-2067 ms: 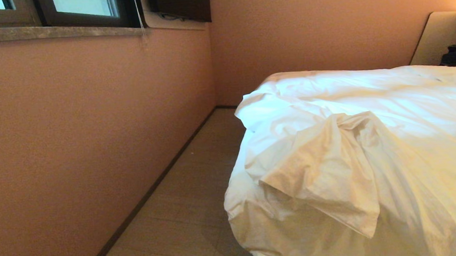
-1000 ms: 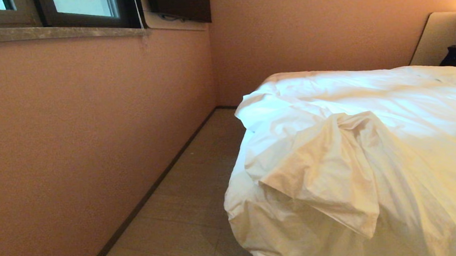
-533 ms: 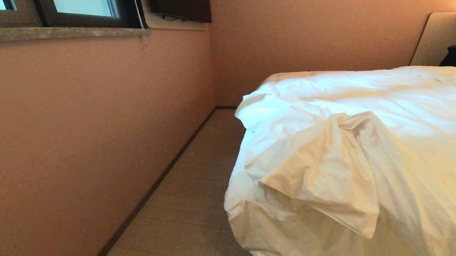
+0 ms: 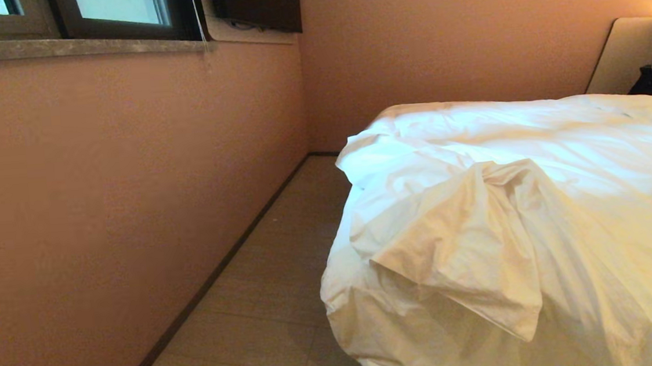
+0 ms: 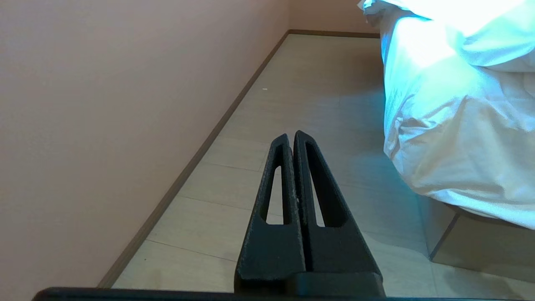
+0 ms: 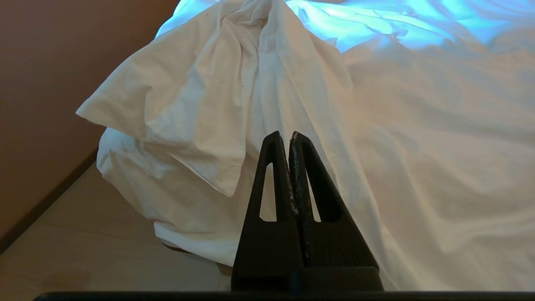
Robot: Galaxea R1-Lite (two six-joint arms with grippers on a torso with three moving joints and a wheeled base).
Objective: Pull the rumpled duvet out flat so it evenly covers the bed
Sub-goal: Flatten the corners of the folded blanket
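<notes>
While bunched at the near left corner of the bed [image 5: 468, 234], lies rumpled across the mattress: duvet [image 4: 482, 240], one folded flap draping over that corner. Pressed fully together and holding nothing: left gripper [image 5: 291, 134] above floor [image 4: 266, 304] beside the bed, right gripper [image 6: 284, 134] before the draped flap.

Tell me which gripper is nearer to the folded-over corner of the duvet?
Right. The right gripper, shut, points at the duvet just beside its folded corner. The left gripper, shut, hangs over the floor, apart from the bed.
</notes>
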